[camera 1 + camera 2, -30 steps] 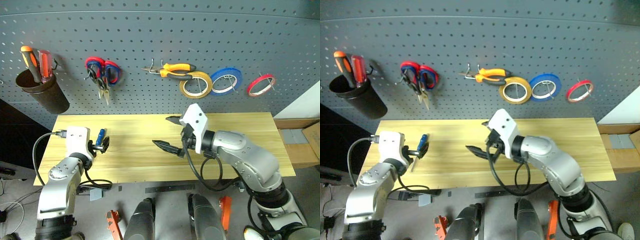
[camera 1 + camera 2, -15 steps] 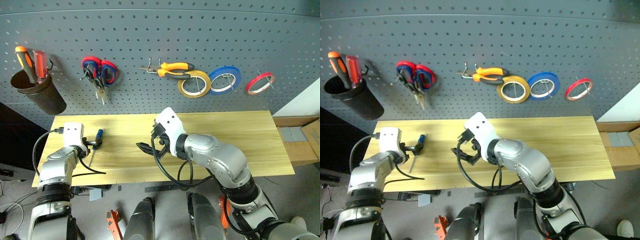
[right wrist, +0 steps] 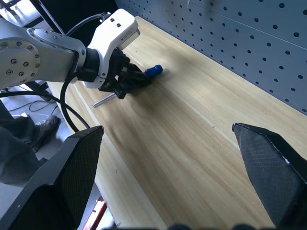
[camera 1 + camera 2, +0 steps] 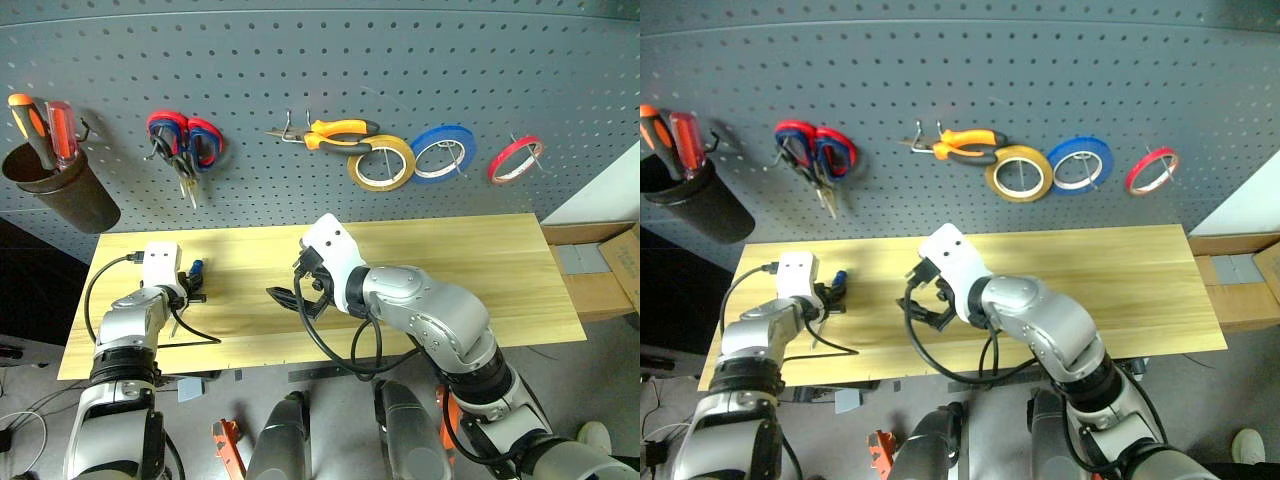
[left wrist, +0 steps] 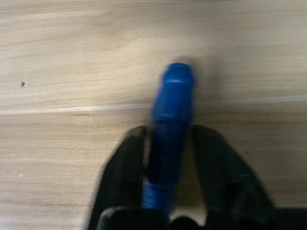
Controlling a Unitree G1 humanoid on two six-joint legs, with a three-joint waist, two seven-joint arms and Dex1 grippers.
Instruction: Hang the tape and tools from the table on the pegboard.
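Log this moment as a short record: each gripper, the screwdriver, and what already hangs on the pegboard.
left gripper: fingers closed around the blue-handled screwdriver, which lies on the table
right gripper: open, empty, above the table
pegboard: red tape, pliers, yellow roll, blue roll, scissors

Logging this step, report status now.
Left end effector shut on the blue screwdriver, which lies on the table. Right end effector open, empty, above the table. Nothing in the way.
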